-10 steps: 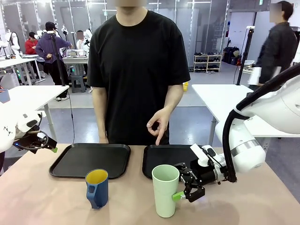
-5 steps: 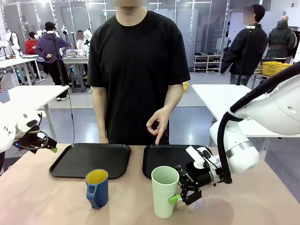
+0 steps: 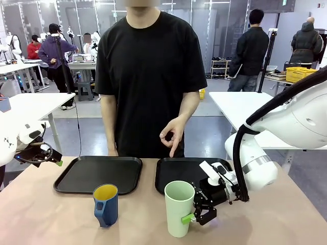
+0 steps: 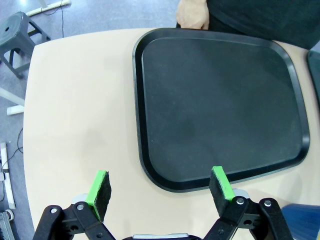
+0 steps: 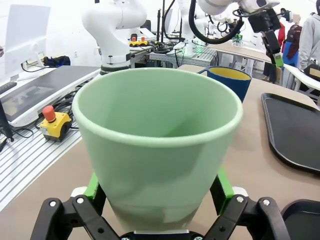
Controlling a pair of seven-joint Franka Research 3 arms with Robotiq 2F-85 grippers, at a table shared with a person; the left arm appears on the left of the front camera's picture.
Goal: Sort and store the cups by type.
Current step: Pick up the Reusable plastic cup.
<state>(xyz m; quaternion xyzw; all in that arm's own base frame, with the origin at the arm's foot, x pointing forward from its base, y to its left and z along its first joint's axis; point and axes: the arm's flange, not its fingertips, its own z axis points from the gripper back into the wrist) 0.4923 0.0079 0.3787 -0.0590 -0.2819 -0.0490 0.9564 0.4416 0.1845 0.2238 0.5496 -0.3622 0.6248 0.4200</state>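
Tumbler [image 3: 179, 206] upright near the front edge of the surface [image 3: 46, 214]. Right end effector [image 5: 157, 187] straddles its lower half, fingers apart, pads just beside the wall. Mug [image 3: 106, 205] stands left of it, clear gap between. Behind them left tray [image 3: 97, 173] and right tray [image 3: 179, 171], narrow strip between. Left end effector [image 4: 159, 190] spread wide, holding nothing, above the surface's left edge, near the left tray's rim. Person's hand [image 3: 173, 133] points down at the right tray's far rim.
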